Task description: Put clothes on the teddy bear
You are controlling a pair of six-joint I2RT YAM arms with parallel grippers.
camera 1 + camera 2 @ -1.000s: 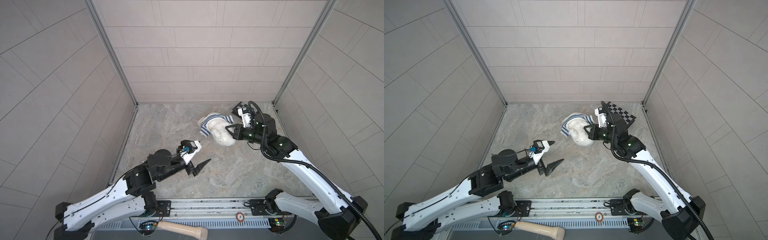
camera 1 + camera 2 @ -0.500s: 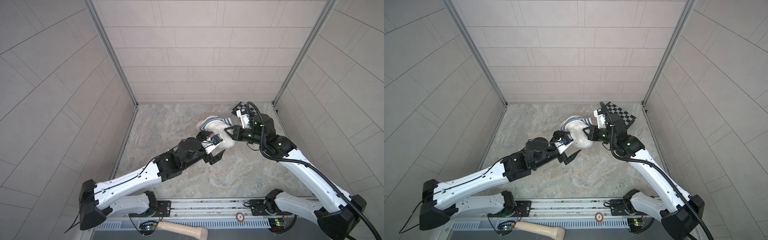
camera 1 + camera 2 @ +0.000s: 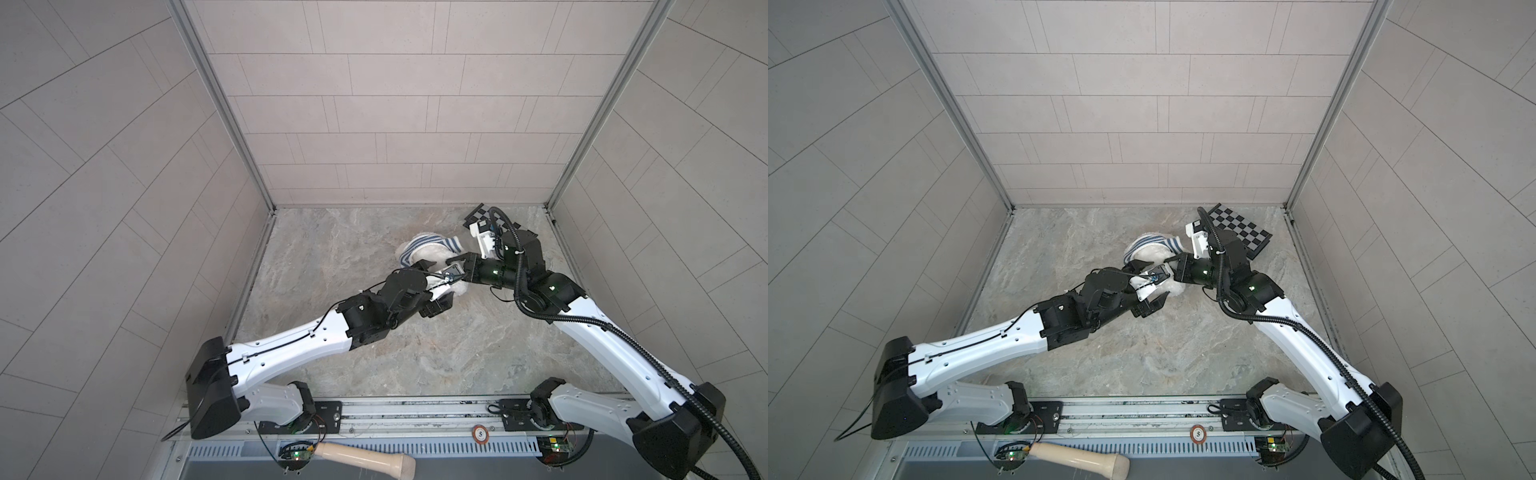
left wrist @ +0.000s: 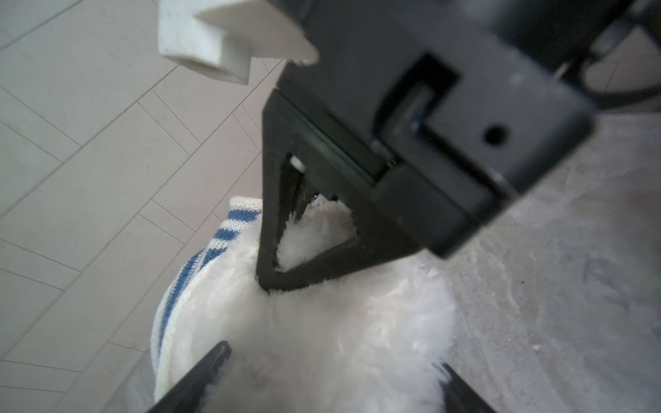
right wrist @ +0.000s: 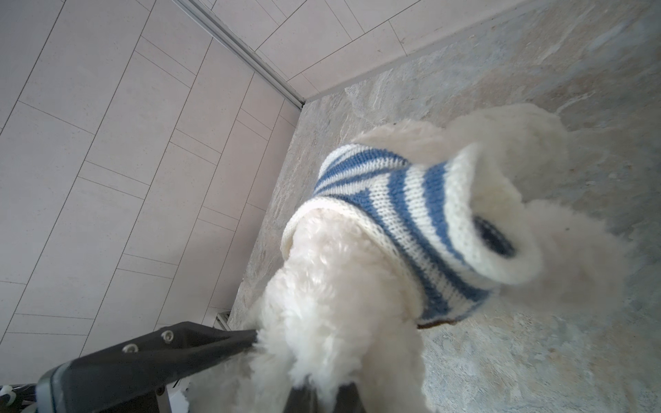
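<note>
fingers (image 4: 200,386) of left gripper (image 4: 331,361) spread astride the teddy bear (image 4: 322,321) — right gripper (image 5: 282,364) pinches its fur. we fear a slip — fluffy pile gives, striped shirt (image 5: 411,200) rides up.

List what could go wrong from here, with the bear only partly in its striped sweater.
1. The right tool is shut on the teddy bear, seemingly on loose fur. A pull might slip it free.
2. The left tool straddles the body close to the right tool, so they could collide.
3. The striped sweater sits bunched, with one sleeve opening apparently empty. Tugging may bunch it further.
</note>
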